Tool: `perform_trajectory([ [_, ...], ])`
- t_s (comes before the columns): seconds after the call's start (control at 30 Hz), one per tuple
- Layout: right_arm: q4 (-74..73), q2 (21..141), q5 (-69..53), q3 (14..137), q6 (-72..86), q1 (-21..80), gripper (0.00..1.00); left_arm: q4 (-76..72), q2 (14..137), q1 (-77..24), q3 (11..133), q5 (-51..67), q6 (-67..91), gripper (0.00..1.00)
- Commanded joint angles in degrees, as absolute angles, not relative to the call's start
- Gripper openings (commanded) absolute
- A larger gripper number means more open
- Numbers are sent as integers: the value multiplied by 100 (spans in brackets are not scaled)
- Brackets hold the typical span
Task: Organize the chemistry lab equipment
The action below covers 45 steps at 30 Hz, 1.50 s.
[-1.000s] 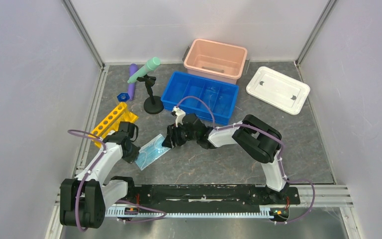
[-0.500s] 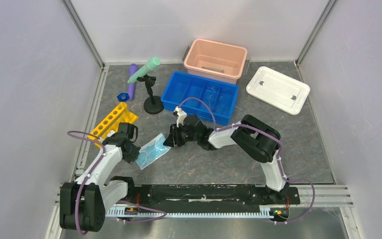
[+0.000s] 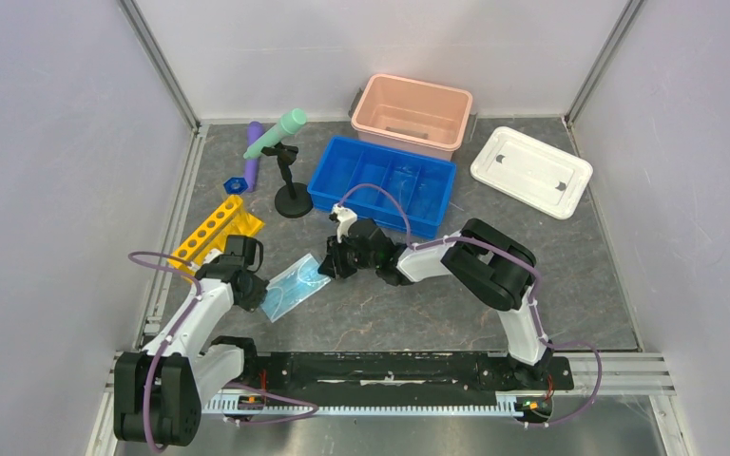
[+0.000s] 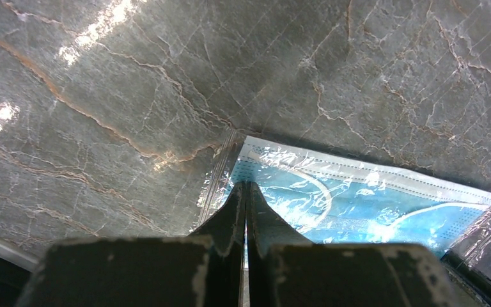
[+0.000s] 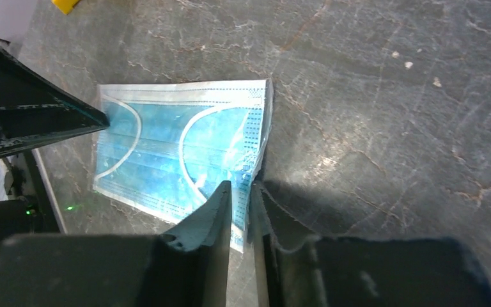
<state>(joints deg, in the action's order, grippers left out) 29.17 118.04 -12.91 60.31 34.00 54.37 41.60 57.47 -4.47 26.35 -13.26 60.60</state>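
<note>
The light-blue mask [image 3: 293,288] lies flat in its clear wrapper on the surface [image 3: 456,313], left of the middle and closer to the near edge than the far one. I judge it to weigh almost nothing and to be limp. The film looks glossy and slippery, so it will likely sag, fold or slide when only one end is lifted. There is nothing fragile about it, but a flat sheet gives me no thickness to grab from above. The best hold is a corner or the sealed margin of the wrapper, where the film stands proud of the surface.

My right claw [image 5: 241,187] is drawn down to a narrow slit at the corner of the wrapper nearest it. The film's edge sits in the gap, and I take that as a pinch on the mask.

My left claw [image 4: 245,185] is fully closed. Its tips touch the opposite margin of the wrapper. I cannot tell whether any film is caught between them or they merely press on it.
</note>
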Motion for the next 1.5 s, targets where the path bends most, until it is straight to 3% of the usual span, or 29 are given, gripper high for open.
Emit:
perform_trajectory([
  [0.0,2835,11835,-1193,5988,3287,5412,14,4008,5785,-428,2570,-1238,5883,2],
  [0.07,2927,11676,-1197,5896,3283,5339,2,4032,5708,-432,2661,-1160,5783,2],
  [0.1,2953,11588,-1211,5847,3286,5289,0,4102,5644,-433,2737,-1116,5760,3],
  [0.2,2845,11187,-1387,5718,3182,5153,0,4183,5313,-431,3047,-907,5550,11],
  [0.33,2427,10425,-1432,5452,2830,4991,0,4150,4850,-431,3391,-523,5260,34],
  [0.5,2103,9467,-1863,5063,2636,4559,0,3679,4601,-431,3542,663,4817,47],
  [0.53,1977,9278,-2026,5069,2580,4466,0,3459,4576,-431,3505,940,4743,52],
  [0.6,1626,8874,-2132,5125,2416,4293,0,2874,4552,-439,3363,1654,4596,88],
  [0.63,1469,8650,-2114,5183,2330,4207,0,2604,4556,-439,3281,1984,4554,99],
  [1.0,15,8055,-1876,6819,1802,2616,0,1382,5157,-481,3256,3247,3820,100],
  [1.47,886,9949,-1895,9022,3088,1214,0,1433,5533,-1033,3788,3695,2644,100],
])
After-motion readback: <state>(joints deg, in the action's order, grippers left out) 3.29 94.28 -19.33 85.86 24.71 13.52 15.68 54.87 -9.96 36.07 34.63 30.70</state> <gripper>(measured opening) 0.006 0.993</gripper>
